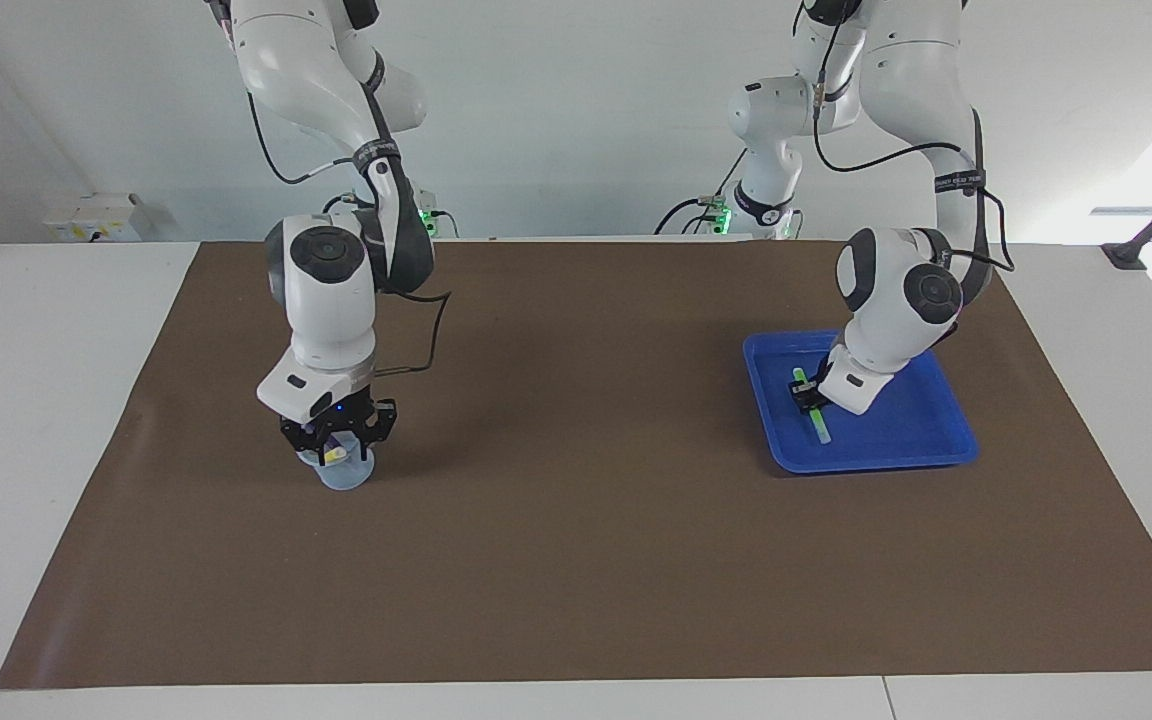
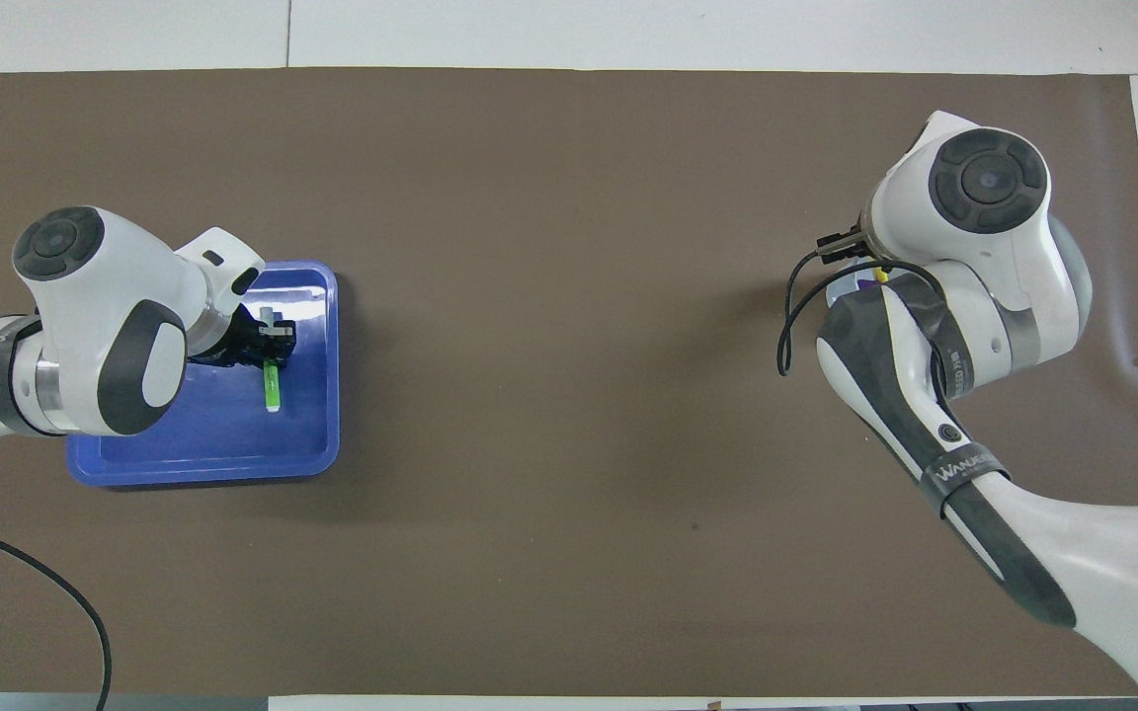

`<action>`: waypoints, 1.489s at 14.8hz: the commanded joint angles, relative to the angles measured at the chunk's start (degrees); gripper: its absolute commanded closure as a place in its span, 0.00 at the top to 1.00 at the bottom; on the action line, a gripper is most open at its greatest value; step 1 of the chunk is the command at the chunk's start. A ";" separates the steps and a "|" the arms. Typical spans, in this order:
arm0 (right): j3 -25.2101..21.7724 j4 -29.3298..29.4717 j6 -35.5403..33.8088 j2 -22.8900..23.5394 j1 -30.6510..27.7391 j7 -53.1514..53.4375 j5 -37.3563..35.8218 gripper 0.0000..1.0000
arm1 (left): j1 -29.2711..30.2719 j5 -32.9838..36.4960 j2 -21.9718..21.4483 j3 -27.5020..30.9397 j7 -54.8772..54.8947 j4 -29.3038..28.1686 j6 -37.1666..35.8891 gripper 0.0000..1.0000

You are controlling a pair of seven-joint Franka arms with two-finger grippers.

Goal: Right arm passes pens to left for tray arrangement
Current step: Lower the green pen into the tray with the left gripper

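Left gripper [image 1: 808, 396] low in tray [image 1: 926, 440], jaws clamped on green pen [image 1: 816, 415]. Right gripper [image 1: 336, 445] down in cup [image 1: 344, 474]; jaw state unclear.

- Setting: robotics lab.
- 2 white robot arms [image 1: 321, 290] at a white table [image 1: 36, 400].
- Brown mat [image 1: 576, 480] on top; bare white wall [image 1: 576, 120].

We saw a white desk [image 1: 56, 420] covered by a brown mat [image 1: 576, 520], a plain white wall [image 1: 576, 120] above, daylight entering at one side.
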 commanded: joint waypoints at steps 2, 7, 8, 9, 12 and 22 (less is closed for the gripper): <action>-0.32 -2.43 2.90 -1.14 -0.56 -1.28 -1.27 0.43 | 0.06 1.21 -0.81 0.26 0.45 -1.32 1.52 1.00; -0.23 -2.26 2.73 -1.41 -0.56 -1.28 -2.76 0.00 | 0.32 1.21 -0.81 0.26 0.36 -1.15 1.61 1.00; -0.23 -2.08 2.47 -1.76 -0.56 -1.36 -2.76 0.00 | 0.32 1.21 -0.81 0.26 0.44 -1.06 1.52 1.00; -0.23 -2.08 2.20 -2.28 -0.56 -1.36 -2.76 0.00 | 0.32 1.21 -0.81 0.17 0.36 -0.80 1.17 1.00; -0.23 -1.82 1.59 -4.39 -0.56 -2.41 -2.68 0.00 | 0.32 1.12 -1.60 0.08 0.27 0.16 -0.75 1.00; 2.67 -5.49 -7.12 -7.47 0.05 3.29 -2.15 0.75 | 0.41 -4.76 -9.23 0.08 -1.48 11.95 -19.92 1.00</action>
